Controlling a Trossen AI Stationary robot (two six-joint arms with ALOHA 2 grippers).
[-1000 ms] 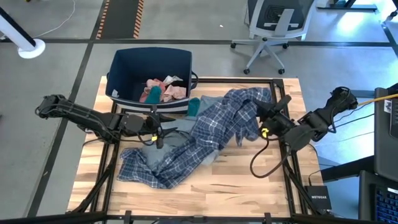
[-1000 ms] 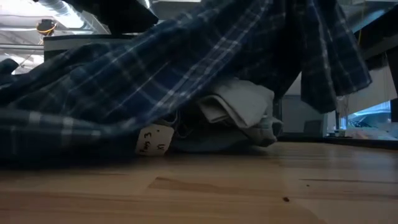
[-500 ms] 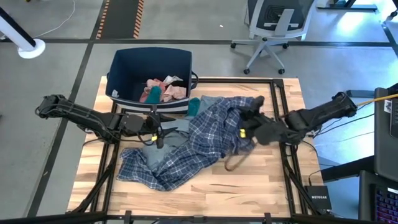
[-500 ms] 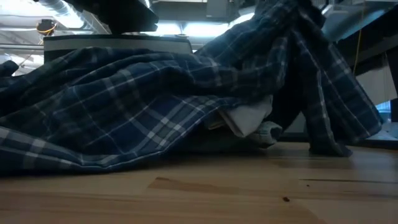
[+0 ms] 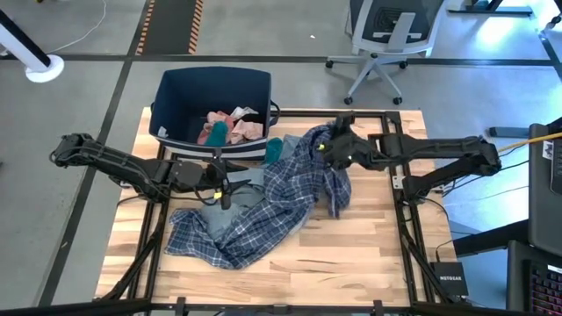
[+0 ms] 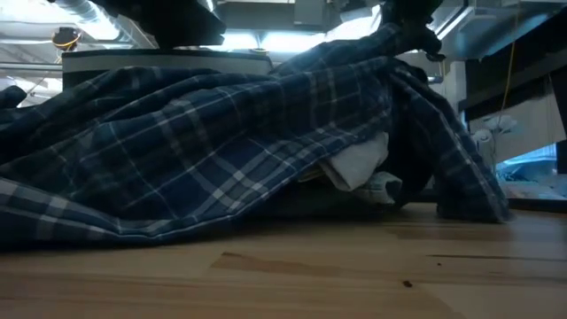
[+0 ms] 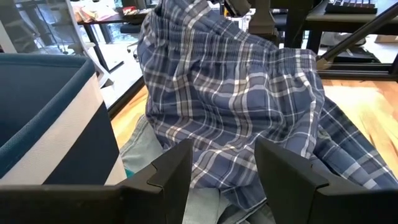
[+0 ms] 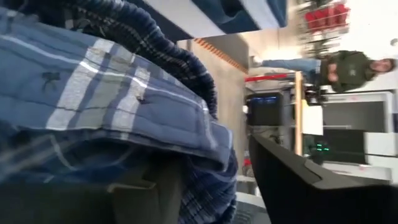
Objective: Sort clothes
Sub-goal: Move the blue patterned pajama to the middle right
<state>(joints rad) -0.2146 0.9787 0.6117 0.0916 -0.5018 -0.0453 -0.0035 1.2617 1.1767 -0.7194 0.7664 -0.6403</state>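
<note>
Jaws of the right gripper [image 5: 327,146] stand parted around a fold of the plaid shirt [image 5: 281,197], which sprawls across the bench [image 5: 351,254] beside the blue bin [image 5: 176,96], while the left gripper [image 5: 221,186] hovers open over it.

Left pincer [image 5: 219,195] part open, raised; right pincer [image 5: 327,146] parted, arm outstretched.

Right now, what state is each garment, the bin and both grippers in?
plaid shirt: spread across the table, one end lifted by the right gripper.
pink pieces: inside the bin.
teal piece: beside the bin.
bin: upright, partly filled.
left gripper: fingers open, over the shirt, holding nothing.
</note>
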